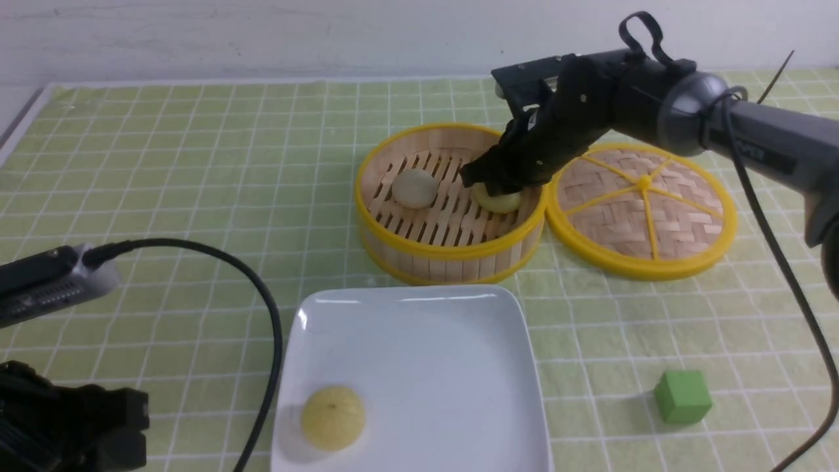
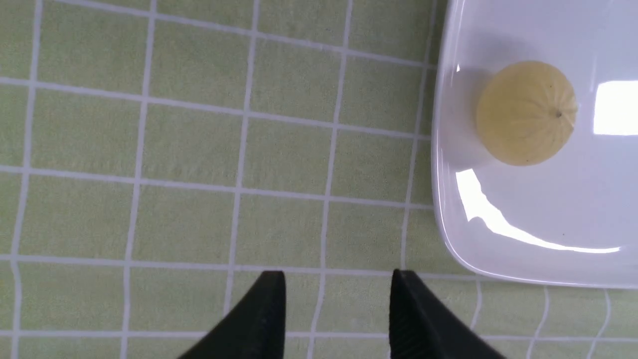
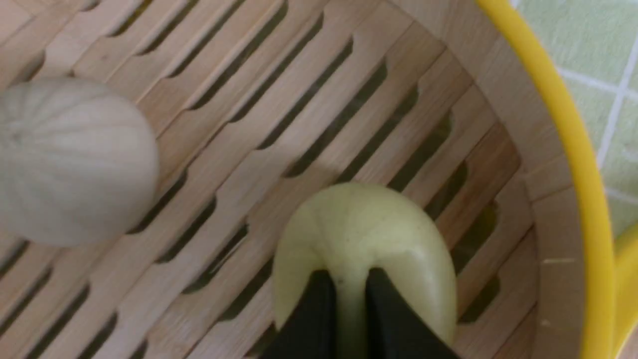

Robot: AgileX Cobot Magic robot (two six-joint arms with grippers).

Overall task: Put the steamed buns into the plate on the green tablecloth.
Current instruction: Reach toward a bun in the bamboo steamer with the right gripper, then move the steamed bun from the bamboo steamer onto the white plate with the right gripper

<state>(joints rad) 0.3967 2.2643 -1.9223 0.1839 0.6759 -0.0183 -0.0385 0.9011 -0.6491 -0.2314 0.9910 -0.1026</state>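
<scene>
**One plated bun [image 1: 332,417] on the plate [image 1: 452,367], another in my right gripper [image 1: 495,187]**

I see the plated bun (pale yellow) in the plate's near-left corner. The steamer basket [image 1: 452,252] stands just behind the plate on the green tablecloth [image 1: 196,164]. Inside it my right gripper pinches the second yellow bun [image 3: 369,229] hard enough to dent it. The off-white bun [image 1: 414,188] lies apart from it. My left gripper [image 2: 336,299] hangs beside the plate's left edge, jaws apart and empty.
</scene>
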